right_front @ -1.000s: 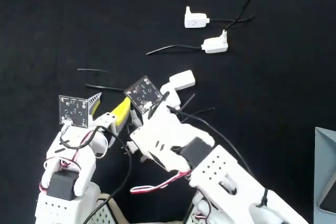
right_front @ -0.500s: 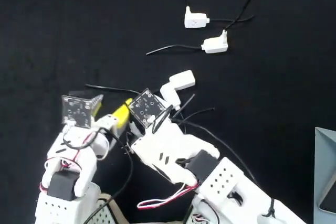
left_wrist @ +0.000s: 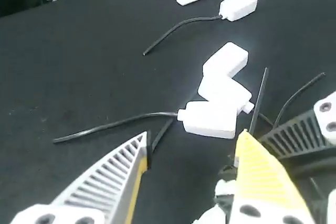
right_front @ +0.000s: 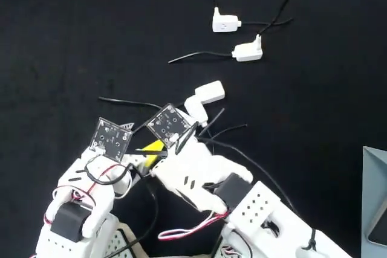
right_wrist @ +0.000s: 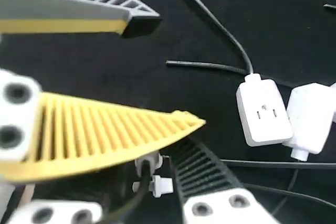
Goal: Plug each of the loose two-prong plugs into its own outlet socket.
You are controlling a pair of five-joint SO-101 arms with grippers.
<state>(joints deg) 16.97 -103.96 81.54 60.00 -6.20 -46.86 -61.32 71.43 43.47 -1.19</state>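
Note:
My left gripper (left_wrist: 194,136) is open, one finger grey (left_wrist: 118,174) and one yellow (left_wrist: 262,182). Just beyond its tips lies a white outlet socket (left_wrist: 207,119) on a black cord, with nothing between the fingers. Another white socket (left_wrist: 226,88) touches that socket, and another white piece (left_wrist: 227,59) lies behind it. In the right wrist view the same socket (right_wrist: 262,111) shows its slotted face beside the other socket. My right gripper (left_wrist: 291,135) sits close beside the left one, low over the cloth. Two more sockets (right_front: 225,22), with plugs in them, lie at the far side.
Black cloth (right_front: 72,40) covers the table. Loose black cords (right_front: 130,102) run across it near both arms. The two wrists (right_front: 169,124) stand almost touching. A grey bin (right_front: 375,197) is at the right edge.
My left arm has swung right toward the right arm, bringing its yellow finger in under the right wrist. The right arm drew back slightly earlier and has since held still.

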